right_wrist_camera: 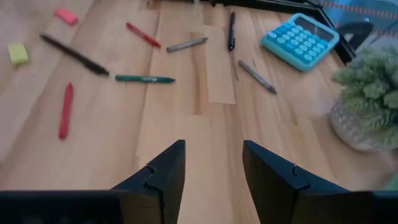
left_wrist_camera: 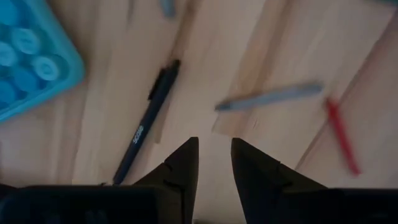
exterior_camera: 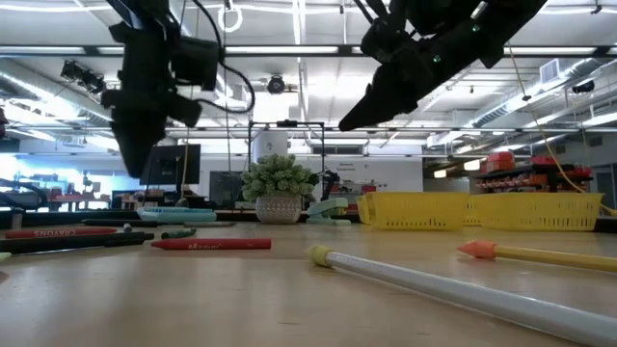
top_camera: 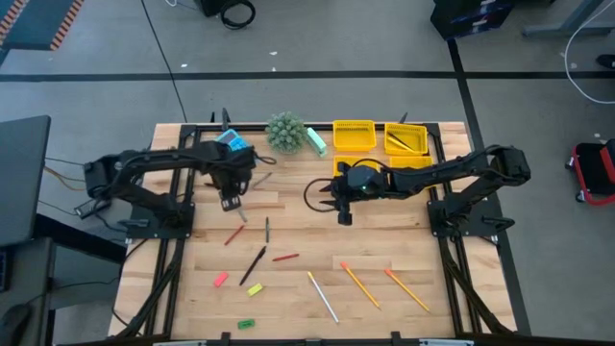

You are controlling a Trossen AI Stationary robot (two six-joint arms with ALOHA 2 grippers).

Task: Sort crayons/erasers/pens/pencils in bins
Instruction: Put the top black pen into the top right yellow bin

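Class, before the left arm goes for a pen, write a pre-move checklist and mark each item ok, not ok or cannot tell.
1. Left claw empty, jaws apart: ok.
2. Black pen beside the left claw, lying free: ok.
3. Claw centred over the pen: not ok.
4. Right claw open, empty: ok.
5. Right claw clear of the left claw: ok.
6. Bins unobstructed: ok.

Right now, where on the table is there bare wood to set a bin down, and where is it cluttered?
Bare wood lies right of centre, between the right gripper and the orange pencils. The near-left quarter is crowded: red crayons, a black pen, pink eraser and yellow eraser. Under the left gripper more pens lie beside the blue calculator.
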